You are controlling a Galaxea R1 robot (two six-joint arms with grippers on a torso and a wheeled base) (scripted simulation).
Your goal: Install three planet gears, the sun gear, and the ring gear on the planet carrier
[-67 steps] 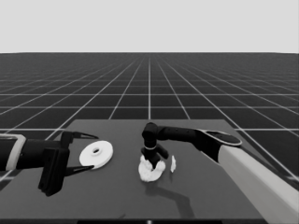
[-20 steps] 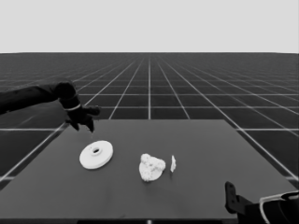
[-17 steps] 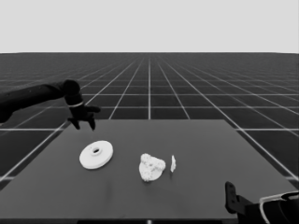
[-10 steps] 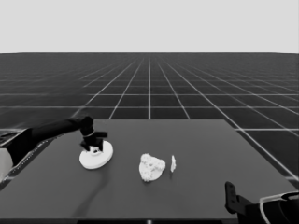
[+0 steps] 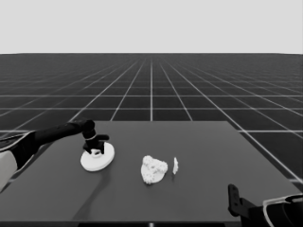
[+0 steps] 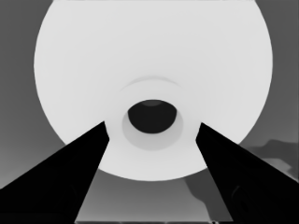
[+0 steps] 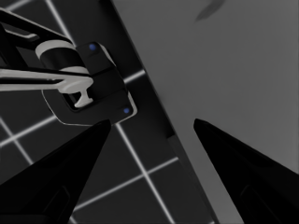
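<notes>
The left tool (image 5: 96, 145) stands directly over the larger round part (image 5: 97, 158), which lies flat on the left half of the worktop (image 5: 199, 189); we read this part as the ring gear. In the left wrist view the two fingers (image 6: 70, 177) spread wide to either side of the raised hub, their tips level with the hub's flanks and the dark centre hole (image 6: 153, 115) midway between them. No contact with the hub is visible, so we judge the tool open and not yet gripping. We take the straddling pose as the set-up for a pinch on the hub, the one raised feature a flat disc offers to a two-fingered tool; whether the tips already rest on the disc face we cannot tell. Near the middle of the worktop, well apart from the ring gear, lies a white cluster (image 5: 154, 169): we take it to be the smaller round part with toothed gears seated on it, though we cannot count the individual gears. That arrangement would explain why the ring gear is addressed now, since it goes on top and covers the gears. Just beside the cluster stands the thin white piece (image 5: 175, 165), apart from it. The right tool (image 7: 152, 123) is parked off the near right corner of the worktop, its fingers spread wide over the worktop's edge and the floor's grid, holding nothing.
</notes>
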